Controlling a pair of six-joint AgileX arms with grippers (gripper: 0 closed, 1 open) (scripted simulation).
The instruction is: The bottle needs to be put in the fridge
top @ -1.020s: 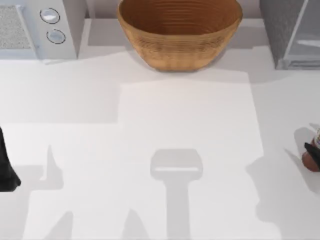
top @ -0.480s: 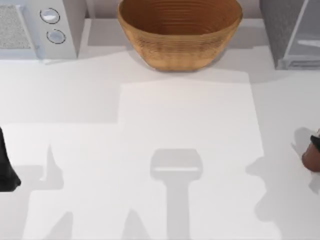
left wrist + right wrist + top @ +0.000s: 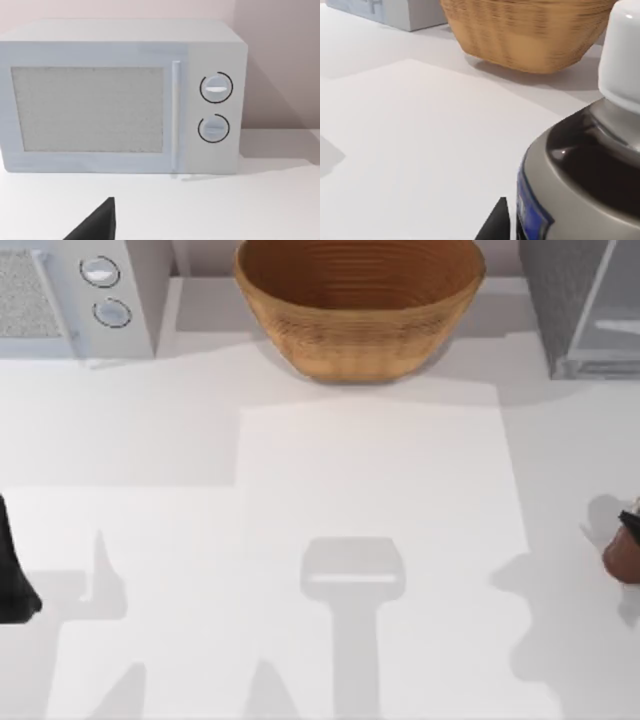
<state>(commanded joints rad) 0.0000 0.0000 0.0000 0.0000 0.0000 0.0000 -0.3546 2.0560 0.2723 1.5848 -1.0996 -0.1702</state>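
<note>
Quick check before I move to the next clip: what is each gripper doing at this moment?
Left gripper: parked at the table's left edge, grip state cannot be told.
Right gripper: at the table's right edge against the bottle; whether it grips it cannot be told.

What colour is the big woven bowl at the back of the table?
Tan, with a woven ribbed pattern; the bowl shows best in the top view.

bottle (image 3: pixel 622 555) base still in about the same place, pale band gone past the edge
</note>
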